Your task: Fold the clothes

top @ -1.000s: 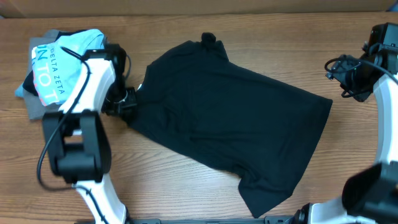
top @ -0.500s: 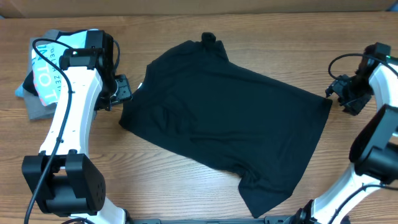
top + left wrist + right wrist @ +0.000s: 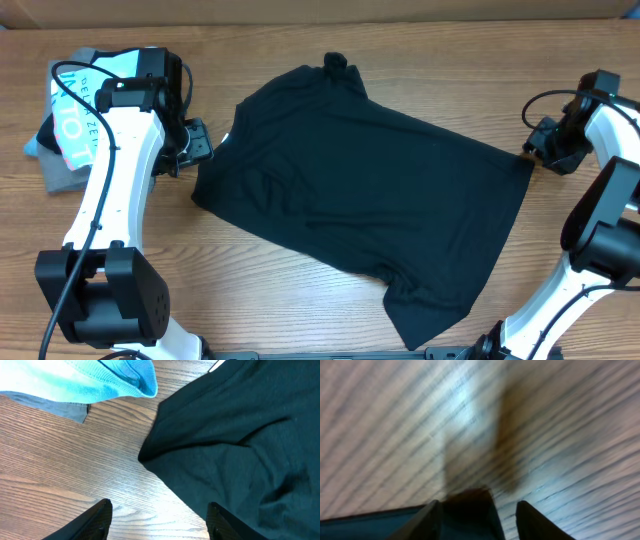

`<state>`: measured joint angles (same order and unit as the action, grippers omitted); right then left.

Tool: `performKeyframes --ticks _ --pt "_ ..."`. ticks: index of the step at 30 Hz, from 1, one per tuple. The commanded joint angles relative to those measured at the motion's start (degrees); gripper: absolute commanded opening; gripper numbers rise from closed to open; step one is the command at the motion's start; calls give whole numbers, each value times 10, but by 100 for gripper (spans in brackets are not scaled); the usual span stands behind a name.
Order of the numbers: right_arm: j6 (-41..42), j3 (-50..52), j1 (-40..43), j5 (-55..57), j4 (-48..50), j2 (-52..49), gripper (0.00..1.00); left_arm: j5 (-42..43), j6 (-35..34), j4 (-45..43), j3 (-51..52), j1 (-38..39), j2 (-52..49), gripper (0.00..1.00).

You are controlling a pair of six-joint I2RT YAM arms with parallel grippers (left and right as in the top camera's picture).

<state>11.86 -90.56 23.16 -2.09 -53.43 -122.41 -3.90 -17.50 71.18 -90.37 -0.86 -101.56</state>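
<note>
The black T-shirt [image 3: 370,190] lies spread at frame centre for folding. The left end effector [image 3: 159,515] gapes empty at its left edge. Whether the right end effector [image 3: 538,152] grips anything is unclear.

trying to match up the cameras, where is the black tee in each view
Overhead: the black tee lies spread across the middle of the table.
Left wrist: the black tee fills the right half, with one corner near the centre.
Right wrist: blurred; a dark patch at the bottom edge may be its corner, cannot tell.
Shared landmark: the blue tee, left of it overhead and top left in the left wrist view.
</note>
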Motion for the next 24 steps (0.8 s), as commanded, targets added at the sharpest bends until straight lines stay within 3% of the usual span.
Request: performKeyframes --ticks 1,8,13,18,24 --pt "1 19 -3 -10 0 -12 44 -5 2 1 -2 -3 10 64" --pt "6 33 -3 -14 -8 -12 41 12 1 0 -2 -2 10 65" --pt "19 43 -3 -37 43 -12 4 21 1 -2 -2 -2 10 66" --pt "34 -5 10 -57 96 -11 4 37 1 -5 -2 -2 10 66" --pt "33 -138 32 -83 114 -11 4 76 8 -25 -2 -1 10 65"
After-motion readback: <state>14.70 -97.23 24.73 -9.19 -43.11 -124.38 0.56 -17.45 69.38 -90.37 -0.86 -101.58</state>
